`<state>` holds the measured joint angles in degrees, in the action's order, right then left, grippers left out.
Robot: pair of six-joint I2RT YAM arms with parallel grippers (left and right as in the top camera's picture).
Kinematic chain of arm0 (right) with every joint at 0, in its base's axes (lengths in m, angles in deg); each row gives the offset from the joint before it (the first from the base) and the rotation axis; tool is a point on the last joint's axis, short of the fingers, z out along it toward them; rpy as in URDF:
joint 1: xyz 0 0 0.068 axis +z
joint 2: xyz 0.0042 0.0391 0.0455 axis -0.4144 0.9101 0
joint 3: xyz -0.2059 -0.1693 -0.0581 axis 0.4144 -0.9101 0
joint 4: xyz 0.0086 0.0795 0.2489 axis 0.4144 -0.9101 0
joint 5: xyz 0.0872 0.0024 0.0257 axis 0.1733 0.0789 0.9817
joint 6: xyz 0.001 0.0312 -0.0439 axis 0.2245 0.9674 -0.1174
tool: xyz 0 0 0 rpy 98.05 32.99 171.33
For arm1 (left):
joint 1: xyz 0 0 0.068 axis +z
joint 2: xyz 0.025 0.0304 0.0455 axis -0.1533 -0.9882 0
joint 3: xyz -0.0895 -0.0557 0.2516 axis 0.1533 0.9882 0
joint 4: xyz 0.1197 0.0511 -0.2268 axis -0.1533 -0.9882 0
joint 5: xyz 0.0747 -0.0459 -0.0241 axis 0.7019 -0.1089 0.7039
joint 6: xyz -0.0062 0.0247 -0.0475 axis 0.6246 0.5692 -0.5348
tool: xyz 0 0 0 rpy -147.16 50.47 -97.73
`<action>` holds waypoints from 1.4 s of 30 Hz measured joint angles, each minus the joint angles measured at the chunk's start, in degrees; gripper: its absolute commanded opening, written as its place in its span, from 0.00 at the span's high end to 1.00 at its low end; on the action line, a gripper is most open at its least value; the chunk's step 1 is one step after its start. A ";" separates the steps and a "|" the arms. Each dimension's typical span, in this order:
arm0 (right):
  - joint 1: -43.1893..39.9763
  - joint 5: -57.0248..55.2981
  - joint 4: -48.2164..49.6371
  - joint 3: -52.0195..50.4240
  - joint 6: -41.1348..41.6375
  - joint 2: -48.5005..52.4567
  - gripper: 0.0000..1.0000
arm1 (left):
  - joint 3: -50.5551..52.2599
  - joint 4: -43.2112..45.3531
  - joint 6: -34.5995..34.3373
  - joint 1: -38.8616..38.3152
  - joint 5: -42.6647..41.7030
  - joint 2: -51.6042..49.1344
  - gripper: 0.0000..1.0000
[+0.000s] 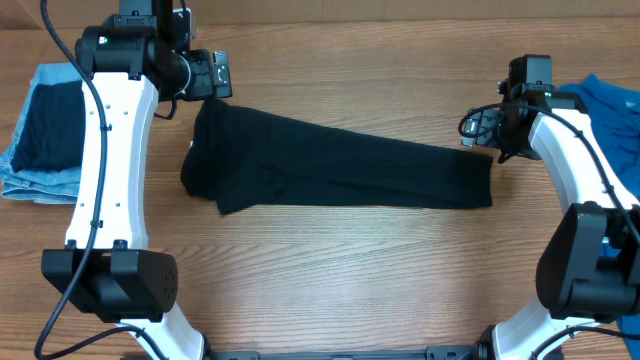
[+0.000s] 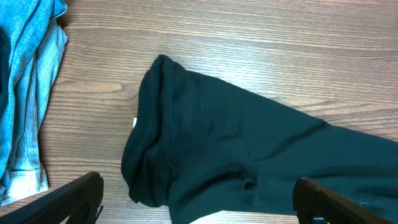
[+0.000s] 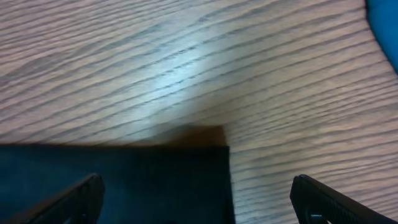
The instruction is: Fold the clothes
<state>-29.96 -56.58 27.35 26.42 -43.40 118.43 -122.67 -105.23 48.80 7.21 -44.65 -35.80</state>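
The black T-shirt (image 1: 330,165) lies on the wooden table folded into a long narrow strip, running from upper left to right. Its bunched left end shows in the left wrist view (image 2: 236,155) with a small white tag (image 2: 135,122) at the edge. Its square right corner shows in the right wrist view (image 3: 137,180). My left gripper (image 1: 208,76) is open and empty, hovering high above the strip's upper left end (image 2: 198,202). My right gripper (image 1: 480,128) is open and empty over the strip's right end (image 3: 196,202).
Folded light-blue jeans (image 1: 45,135) with a dark item on top lie at the left edge, also in the left wrist view (image 2: 25,93). A bright blue garment (image 1: 612,110) lies at the right edge, and its corner shows in the right wrist view (image 3: 385,25).
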 measured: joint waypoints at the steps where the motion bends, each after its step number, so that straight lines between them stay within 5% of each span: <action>1: 0.00 0.26 0.00 0.00 -0.02 0.00 0.00 | 0.00 0.00 0.00 0.00 0.02 0.00 0.00; 42: 0.00 1.27 0.68 -0.04 0.02 0.00 0.00 | 0.00 -0.04 0.00 0.00 0.00 0.00 0.00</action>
<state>-29.96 -55.31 28.03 26.37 -43.38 118.43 -122.67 -105.27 48.80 7.21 -44.65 -35.80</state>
